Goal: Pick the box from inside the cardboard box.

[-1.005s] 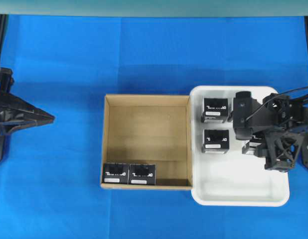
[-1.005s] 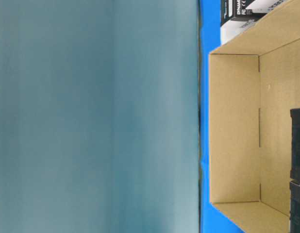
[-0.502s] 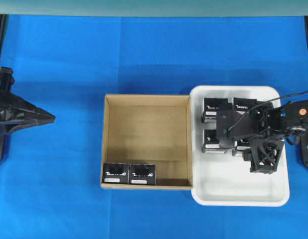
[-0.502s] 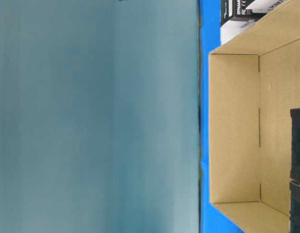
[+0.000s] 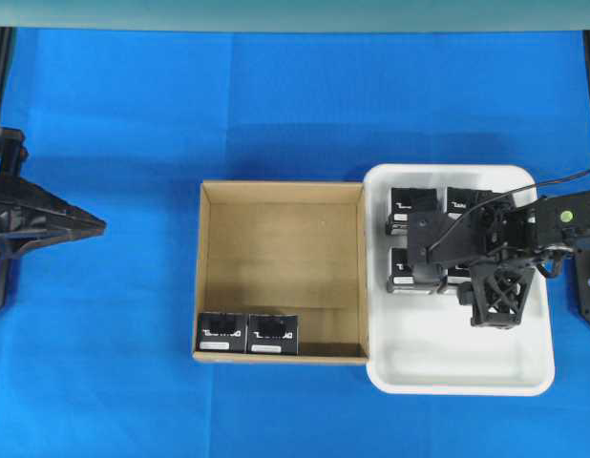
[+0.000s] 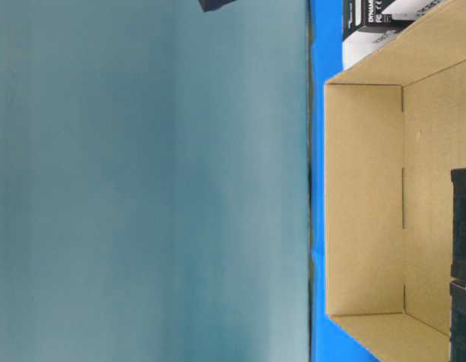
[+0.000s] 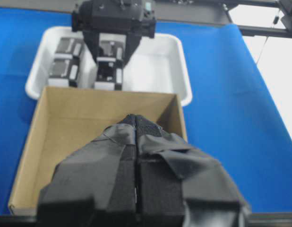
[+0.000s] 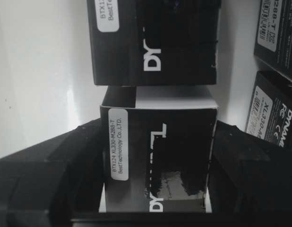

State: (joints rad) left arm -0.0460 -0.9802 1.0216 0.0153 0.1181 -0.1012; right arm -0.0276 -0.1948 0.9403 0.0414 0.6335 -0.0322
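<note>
right tool [image 8: 158, 156] half open, jaws either side of a black box [image 8: 160, 156] in the white tray [image 5: 467, 377], grip unclear; two boxes [image 5: 247, 334] remain at the cardboard box's [image 5: 281, 210] near-left corner; release squarely, lift straight.

Even, bright light overhead; soft shadow inside the cardboard box [image 5: 281, 277] along its upper wall. The right wrist view is dim, with glare on the white tray [image 8: 42, 71]. The left gripper [image 7: 136, 189] is blurred.

white tray [image 5: 467, 377] on blue table [image 5: 133, 143]
</note>
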